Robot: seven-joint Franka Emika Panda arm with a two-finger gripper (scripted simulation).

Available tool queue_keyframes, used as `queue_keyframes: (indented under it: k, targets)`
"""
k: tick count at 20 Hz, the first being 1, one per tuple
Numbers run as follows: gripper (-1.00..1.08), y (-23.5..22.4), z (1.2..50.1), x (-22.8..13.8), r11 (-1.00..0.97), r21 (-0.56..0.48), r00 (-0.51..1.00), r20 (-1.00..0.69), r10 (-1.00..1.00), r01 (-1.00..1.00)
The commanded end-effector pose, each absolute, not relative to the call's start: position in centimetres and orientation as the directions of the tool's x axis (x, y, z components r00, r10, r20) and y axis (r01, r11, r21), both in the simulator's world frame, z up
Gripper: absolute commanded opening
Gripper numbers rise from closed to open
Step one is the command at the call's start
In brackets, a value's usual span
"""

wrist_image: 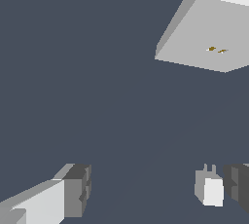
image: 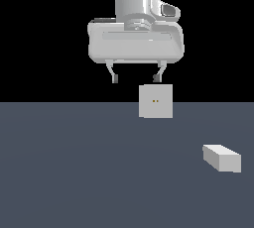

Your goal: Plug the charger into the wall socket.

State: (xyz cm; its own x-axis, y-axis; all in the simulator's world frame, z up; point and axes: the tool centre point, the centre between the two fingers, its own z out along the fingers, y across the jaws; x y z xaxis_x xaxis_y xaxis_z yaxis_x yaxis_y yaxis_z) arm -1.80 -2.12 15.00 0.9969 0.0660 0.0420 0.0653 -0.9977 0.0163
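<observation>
The charger (image: 222,157) is a small light-grey block lying on the dark floor at the exterior view's right, nearer the camera than the socket. In the wrist view the charger (wrist_image: 210,190) shows two short prongs at one end. The wall socket (image: 156,101) is an upright light-grey square plate with two yellowish dots; the wrist view also catches the wall socket (wrist_image: 206,38). My gripper (image: 136,78) hangs open high above the floor, in front of and slightly to the exterior view's left of the socket, far from the charger. Nothing lies between its fingers (wrist_image: 77,189).
A flat dark grey-blue floor (image: 74,172) spreads under everything. Behind it the background is black. No other objects show.
</observation>
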Motion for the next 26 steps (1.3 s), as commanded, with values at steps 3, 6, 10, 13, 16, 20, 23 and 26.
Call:
queue_keyframes:
  k: [3, 6, 10, 13, 16, 20, 23, 26]
  targets:
    - [1.00, -4.9, 13.3, -3.7, -0.999, 0.015, 0.997, 0.062, 0.044, 0.043]
    - [1.00, -7.1, 11.8, -5.1, -1.000, 0.013, 0.997, 0.078, 0.027, 0.026]
    - [1.00, -9.8, 9.9, -7.0, -1.000, 0.011, 0.995, 0.098, 0.006, 0.005]
    - [1.00, -11.5, 8.7, -8.1, -1.000, 0.009, 0.994, 0.111, -0.007, -0.009]
    - [1.00, -12.8, 7.7, -9.0, -1.000, 0.007, 0.993, 0.121, -0.018, -0.019]
    - [1.00, -14.0, 6.7, -9.8, -1.000, 0.004, 0.991, 0.130, -0.028, -0.028]
    - [1.00, -14.5, 6.3, -10.1, -0.999, 0.002, 0.990, 0.134, -0.031, -0.032]
    - [1.00, -14.7, 6.2, -10.1, -0.999, 0.001, 0.990, 0.135, -0.032, -0.033]
